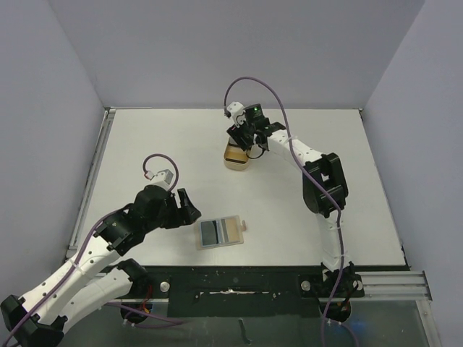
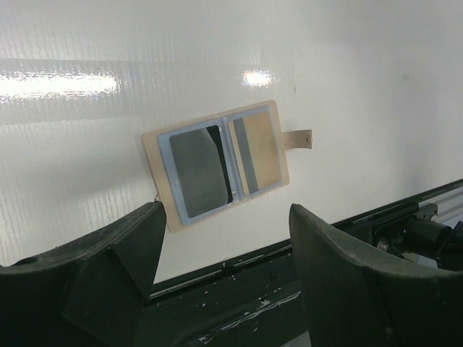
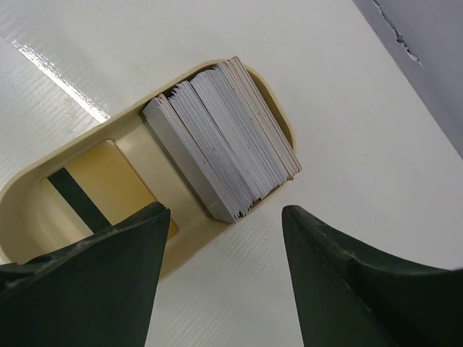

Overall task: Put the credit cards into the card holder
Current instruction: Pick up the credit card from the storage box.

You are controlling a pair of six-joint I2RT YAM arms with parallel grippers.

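Observation:
The card holder (image 2: pixel 158 166) lies open flat near the table's front edge, its strap tab (image 2: pixel 296 139) pointing right; it also shows in the top view (image 1: pixel 200 236). A grey card (image 2: pixel 195 173) sits in its left pocket and a gold card (image 2: pixel 262 150) in its right. My left gripper (image 2: pixel 226 238) is open and empty, just left of the holder (image 1: pixel 192 210). More credit cards lie in a tan tray (image 3: pixel 29 195): a grey-white stack (image 3: pixel 224 137) and a gold card with a dark stripe (image 3: pixel 101 188). My right gripper (image 3: pixel 226 224) is open and empty above the tray (image 1: pixel 244 141).
The tan rounded tray (image 1: pixel 233 164) stands at the back middle of the white table. A black rail (image 2: pixel 289 289) runs along the table's near edge, close below the holder. Grey walls enclose the table on three sides.

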